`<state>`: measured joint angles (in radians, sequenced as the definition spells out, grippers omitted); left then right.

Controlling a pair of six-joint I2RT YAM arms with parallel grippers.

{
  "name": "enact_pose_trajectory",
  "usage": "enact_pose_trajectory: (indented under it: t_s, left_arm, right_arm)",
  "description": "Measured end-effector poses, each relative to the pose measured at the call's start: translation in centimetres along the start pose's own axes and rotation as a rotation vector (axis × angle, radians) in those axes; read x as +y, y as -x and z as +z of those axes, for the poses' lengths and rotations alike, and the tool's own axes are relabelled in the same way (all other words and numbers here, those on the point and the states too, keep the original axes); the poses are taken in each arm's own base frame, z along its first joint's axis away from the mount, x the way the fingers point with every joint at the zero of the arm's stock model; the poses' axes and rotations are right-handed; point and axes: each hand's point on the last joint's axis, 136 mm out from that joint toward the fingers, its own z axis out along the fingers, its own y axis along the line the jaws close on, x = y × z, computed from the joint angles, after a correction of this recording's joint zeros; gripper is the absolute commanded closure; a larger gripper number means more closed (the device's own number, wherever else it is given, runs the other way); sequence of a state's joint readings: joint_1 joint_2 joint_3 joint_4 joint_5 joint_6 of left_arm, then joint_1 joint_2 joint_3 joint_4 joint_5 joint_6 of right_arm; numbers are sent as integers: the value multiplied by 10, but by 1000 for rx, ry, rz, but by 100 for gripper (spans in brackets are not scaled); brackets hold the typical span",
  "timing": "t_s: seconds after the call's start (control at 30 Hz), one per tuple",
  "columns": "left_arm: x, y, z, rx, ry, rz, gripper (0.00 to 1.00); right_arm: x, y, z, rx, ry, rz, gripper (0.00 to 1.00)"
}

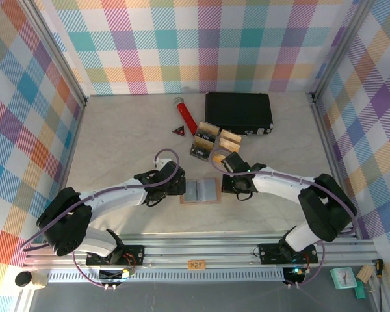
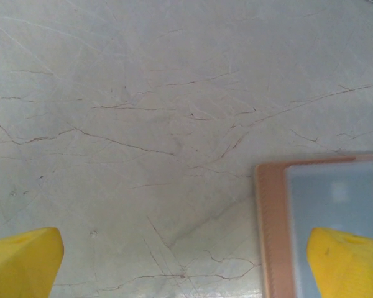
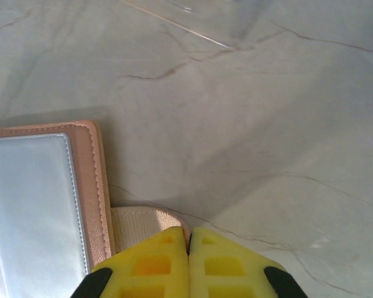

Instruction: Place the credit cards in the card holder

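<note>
The card holder (image 1: 200,191) lies opened flat near the table's front, reddish-brown rim around clear sleeves. In the left wrist view its corner (image 2: 270,211) sits at the right. My left gripper (image 1: 175,184) hangs at its left edge, open (image 2: 183,273), one yellow fingertip (image 2: 348,264) over the sleeve and nothing between the jaws. My right gripper (image 1: 238,184) is at the holder's right side, shut (image 3: 188,242) on the beige strap (image 3: 140,220) that sticks out from the holder's edge (image 3: 99,186). The gold-tan credit cards (image 1: 207,133) stand in the clear tray further back.
A big black case (image 1: 239,112) lies at the back right. A thick red tube (image 1: 184,114) and a red triangle (image 1: 178,131) lie left of the clear tray (image 1: 216,144), whose corner (image 3: 193,18) shows beyond my right fingers. Frame rails line the table's sides.
</note>
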<state>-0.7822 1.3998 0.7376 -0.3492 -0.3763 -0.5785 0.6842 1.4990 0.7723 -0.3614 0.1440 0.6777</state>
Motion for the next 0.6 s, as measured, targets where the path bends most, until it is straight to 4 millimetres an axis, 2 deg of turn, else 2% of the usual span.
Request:
enact_pose_trajectory:
  t_s: [0.07, 0.13, 0.23, 0.33, 0.5, 0.6]
  left_arm:
    - [-1, 1, 0, -2, -3, -1, 0]
    - [-1, 1, 0, -4, -4, -1, 0]
    - [-2, 1, 0, -5, -5, -1, 0]
    - [-1, 1, 0, -5, -5, 4, 0]
    - [1, 3, 1, -5, 0, 2, 0]
    - [5, 6, 2, -6, 5, -15, 0]
  right_arm:
    - [-4, -2, -3, -2, 1, 14, 56]
    - [-5, -2, -6, -5, 2, 19, 42]
    - [-4, 1, -17, -18, 17, -2, 36]
    - [8, 17, -37, -48, 61, -42, 32]
    - [48, 77, -78, -147, 166, -155, 33]
    - [75, 111, -87, -170, 209, -245, 37]
